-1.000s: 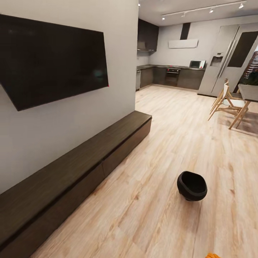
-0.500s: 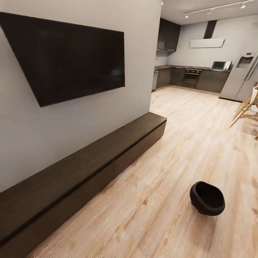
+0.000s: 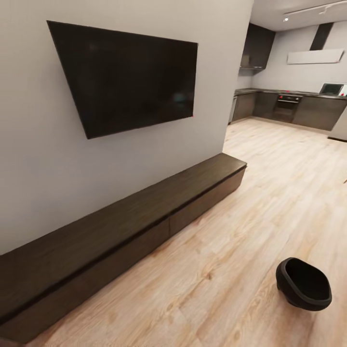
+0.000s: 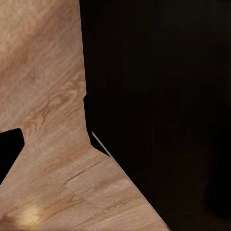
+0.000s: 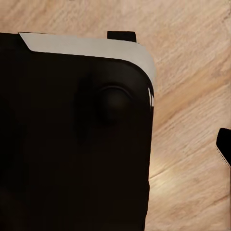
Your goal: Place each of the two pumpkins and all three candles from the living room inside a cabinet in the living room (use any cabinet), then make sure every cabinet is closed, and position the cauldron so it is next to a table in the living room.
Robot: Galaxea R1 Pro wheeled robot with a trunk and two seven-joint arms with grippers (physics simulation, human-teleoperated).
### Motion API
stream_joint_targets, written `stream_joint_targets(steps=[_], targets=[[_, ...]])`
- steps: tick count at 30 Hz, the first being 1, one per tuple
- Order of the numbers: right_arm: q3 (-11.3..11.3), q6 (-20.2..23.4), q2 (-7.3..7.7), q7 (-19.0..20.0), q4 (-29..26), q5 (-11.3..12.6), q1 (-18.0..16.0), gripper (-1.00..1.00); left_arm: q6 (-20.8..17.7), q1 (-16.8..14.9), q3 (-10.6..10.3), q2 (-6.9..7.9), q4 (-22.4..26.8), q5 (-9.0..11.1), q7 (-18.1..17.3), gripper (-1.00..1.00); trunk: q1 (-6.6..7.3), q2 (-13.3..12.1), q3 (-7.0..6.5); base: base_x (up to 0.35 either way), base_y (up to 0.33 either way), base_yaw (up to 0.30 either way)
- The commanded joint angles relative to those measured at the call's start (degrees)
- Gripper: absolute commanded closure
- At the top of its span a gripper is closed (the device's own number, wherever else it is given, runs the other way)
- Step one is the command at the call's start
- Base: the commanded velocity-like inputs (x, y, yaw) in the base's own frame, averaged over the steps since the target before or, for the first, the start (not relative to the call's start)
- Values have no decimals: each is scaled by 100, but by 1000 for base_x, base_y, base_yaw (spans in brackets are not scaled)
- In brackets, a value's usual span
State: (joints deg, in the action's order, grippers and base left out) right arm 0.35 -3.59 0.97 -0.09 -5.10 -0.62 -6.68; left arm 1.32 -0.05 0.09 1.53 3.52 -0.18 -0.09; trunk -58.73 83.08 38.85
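One matte black wide-mouthed cauldron (image 3: 304,289) sits on the floor at lower right, well apart from the long dark-brown wooden cabinet (image 3: 144,219) (drawers shut) at left; seemingly still searching for pumpkins and candles; pincer states: cannot tell.

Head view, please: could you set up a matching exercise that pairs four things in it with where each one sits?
Things:
1. cauldron
2. television
3. cabinet
4. oven

Places:
A. mounted on the grey wall
B. on the wooden floor, upright, mouth up
C. in the far kitchen
D. along the foot of the wall

Pairs: 1-B, 2-A, 3-D, 4-C
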Motion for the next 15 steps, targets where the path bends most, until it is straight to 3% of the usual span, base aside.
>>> stream_joint_targets(steps=[1,15], targets=[[0,1,0,0,0,0,0,-100,0,0,0,-1,0,0,0,-100,0,0,0,0,0,283],[0,-1,0,0,0,0,0,-100,0,-1,0,6,1,0,0,-100,0,0,0,0,0,283]])
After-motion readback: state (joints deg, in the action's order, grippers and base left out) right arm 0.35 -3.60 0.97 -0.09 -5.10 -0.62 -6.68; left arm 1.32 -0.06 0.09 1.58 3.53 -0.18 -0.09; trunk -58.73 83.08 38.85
